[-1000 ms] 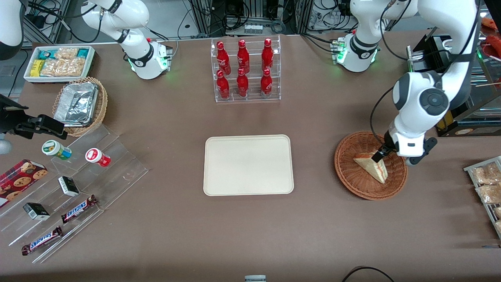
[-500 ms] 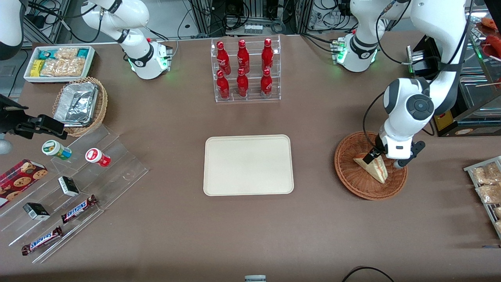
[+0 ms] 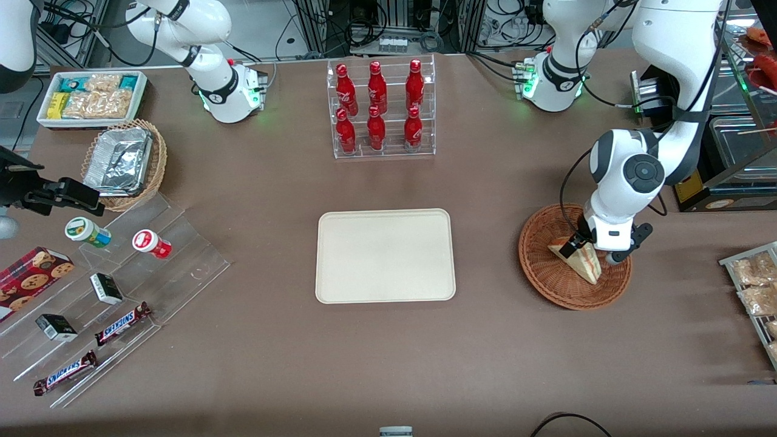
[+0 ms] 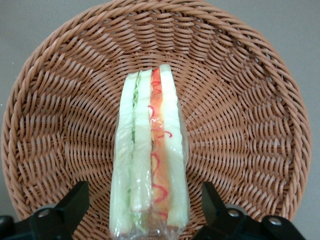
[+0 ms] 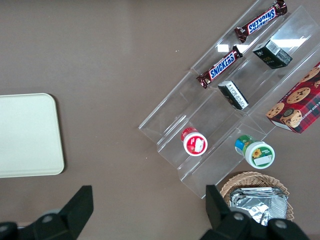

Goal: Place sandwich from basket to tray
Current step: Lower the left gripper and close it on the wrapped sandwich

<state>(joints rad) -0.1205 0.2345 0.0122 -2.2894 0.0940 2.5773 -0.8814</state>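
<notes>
The sandwich [image 3: 581,262], a plastic-wrapped wedge of pale bread with a red-orange and green filling stripe, lies in the reddish-brown woven basket [image 3: 537,270] toward the working arm's end of the table. My left gripper [image 3: 584,247] is down in the basket, open, with one black finger on each side of the sandwich and a gap at both. In the left wrist view the sandwich [image 4: 150,160] stands on edge between the fingertips [image 4: 75,200], on the basket [image 4: 240,125]. The cream tray [image 3: 385,255] lies bare at the table's middle.
A clear rack of red bottles [image 3: 380,109] stands farther from the camera than the tray. A stepped acrylic display [image 3: 115,291] with snacks, a tan wicker basket with foil container [image 3: 124,162] and a white bin [image 3: 92,97] lie toward the parked arm's end. Packets on a rack [image 3: 756,285] lie beside the basket.
The left arm has come down and moved slightly toward the tray's side, bringing the open gripper lower over the sandwich. The sandwich and basket have not moved.
</notes>
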